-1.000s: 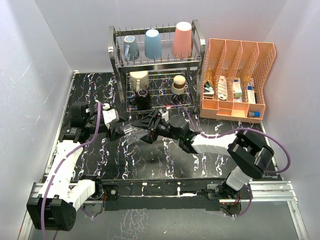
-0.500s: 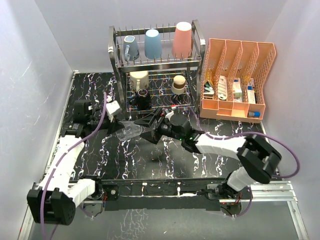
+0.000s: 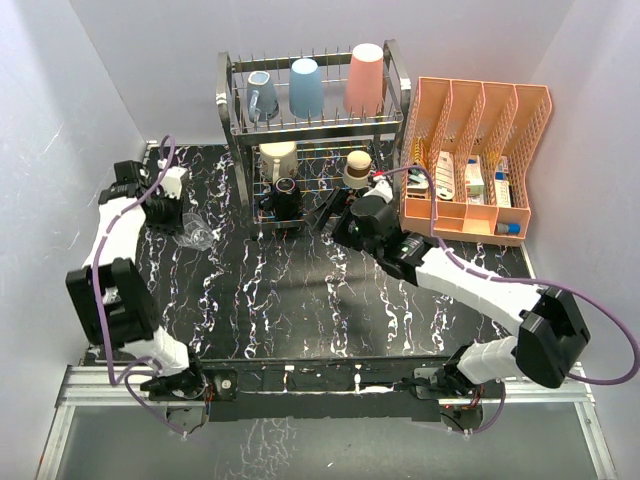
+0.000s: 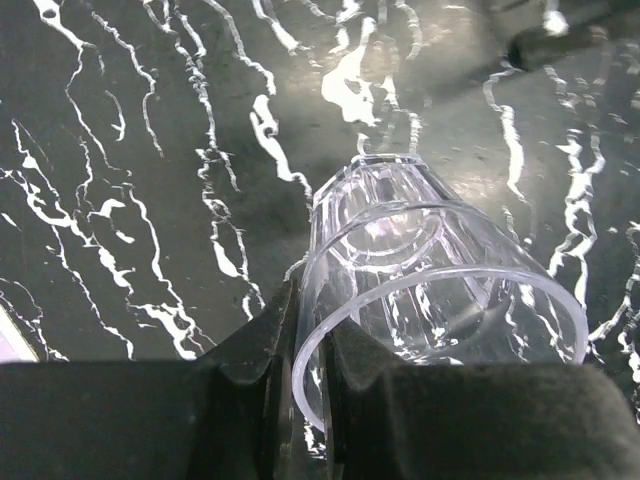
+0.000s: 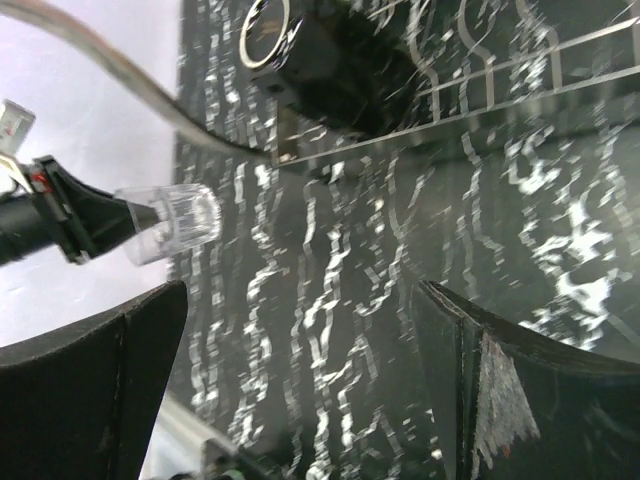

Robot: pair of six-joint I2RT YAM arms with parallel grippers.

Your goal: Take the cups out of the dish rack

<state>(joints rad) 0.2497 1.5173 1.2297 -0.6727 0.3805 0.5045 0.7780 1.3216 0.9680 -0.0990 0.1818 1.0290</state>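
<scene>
My left gripper (image 3: 180, 220) is at the far left of the table, shut on the rim of the clear glass (image 3: 198, 236). In the left wrist view the gripper (image 4: 308, 330) pinches the glass (image 4: 430, 250) wall, the glass lying on its side low over the table. My right gripper (image 3: 328, 208) is open and empty, in front of the dish rack (image 3: 315, 125). The rack's upper tier holds a grey-blue mug (image 3: 262, 97), a light-blue tumbler (image 3: 306, 87) and a salmon tumbler (image 3: 365, 78). The lower tier holds a cream cup (image 3: 278, 158), a brownish cup (image 3: 358, 168) and a dark mug (image 3: 285, 197).
An orange slotted organizer (image 3: 470, 160) with small items stands right of the rack. White walls close in the left, back and right sides. The right wrist view shows its open gripper (image 5: 300, 380), the dark mug (image 5: 330, 60) and the held glass (image 5: 170, 225).
The left arm carried the clear glass from the table's centre to the far left. The right gripper let go of it and moved back toward the rack.
</scene>
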